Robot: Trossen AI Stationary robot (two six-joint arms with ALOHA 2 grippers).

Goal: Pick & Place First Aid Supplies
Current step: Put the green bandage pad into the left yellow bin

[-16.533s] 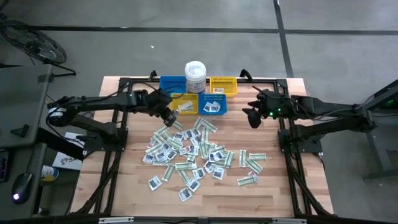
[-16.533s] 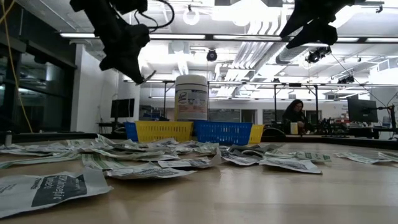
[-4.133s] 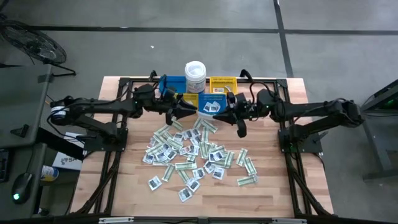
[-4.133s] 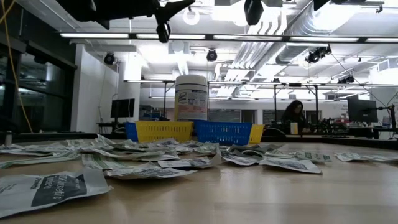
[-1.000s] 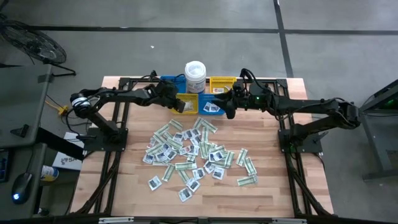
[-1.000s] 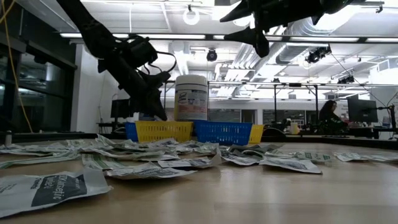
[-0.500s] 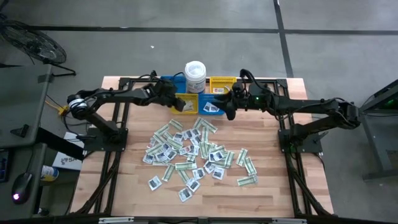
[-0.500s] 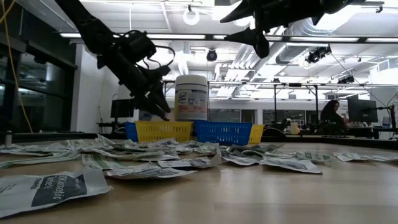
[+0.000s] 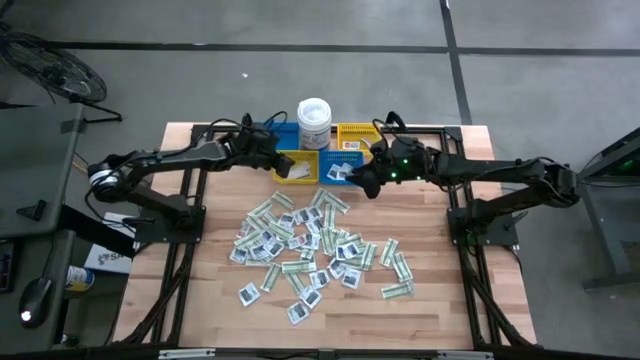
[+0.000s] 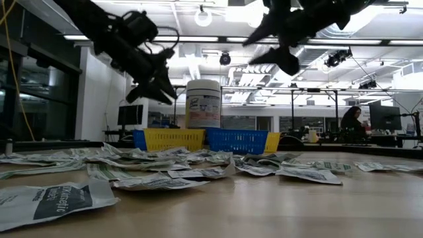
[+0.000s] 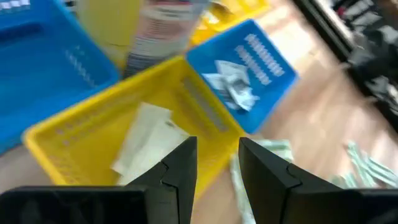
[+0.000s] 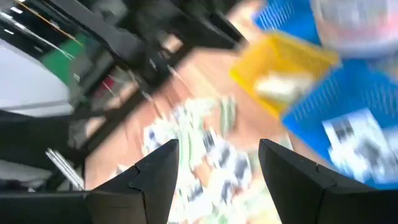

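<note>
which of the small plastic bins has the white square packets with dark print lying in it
The front blue bin, right of the front yellow bin. The yellow one holds a pale packet instead; the blue bin behind shows none.

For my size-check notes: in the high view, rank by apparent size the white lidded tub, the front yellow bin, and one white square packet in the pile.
1. Front yellow bin, largest footprint.
2. White lidded tub, somewhat smaller; it stands taller and nearer the overhead camera, so the gap is unsure.
3. White square packet, clearly smallest.

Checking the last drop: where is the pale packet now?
In the high view, the pale packet lies in the front yellow bin, beside the blue bin, below the white tub.
</note>
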